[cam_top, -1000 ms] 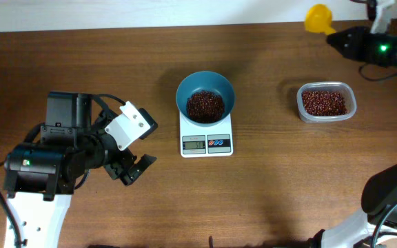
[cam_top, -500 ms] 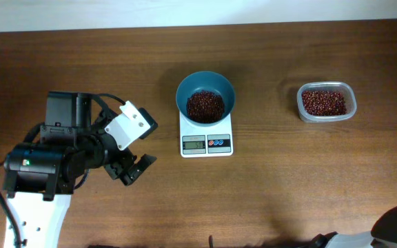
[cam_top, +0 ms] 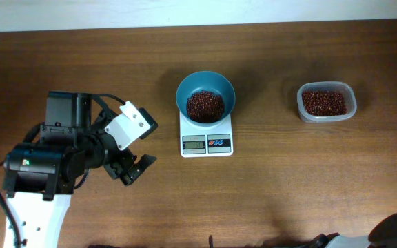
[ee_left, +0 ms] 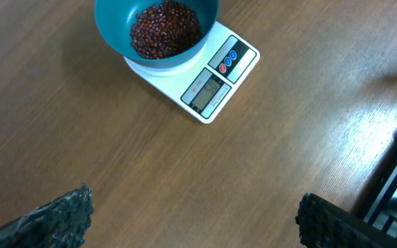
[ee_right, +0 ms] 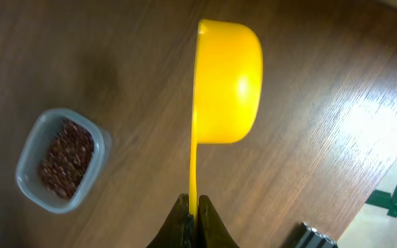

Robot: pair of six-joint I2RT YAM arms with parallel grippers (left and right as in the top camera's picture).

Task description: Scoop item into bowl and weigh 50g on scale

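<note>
While beans (cam_top: 205, 105) sit weighing in bowl (cam_top: 185, 86) on scale (cam_top: 206, 142), right gripper (ee_right: 191, 224) clamps scoop (ee_right: 227, 76), left gripper (ee_left: 195, 210) gapes; verify reading next.

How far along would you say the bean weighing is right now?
Done: a heap of beans sits in the blue bowl on the scale. In hand: the right tool grips the yellow scoop by its handle, off near the tub, away from the bowl; the left tool is open and empty. Left: checking the display, which is too small to read here, against 50 g.
</note>
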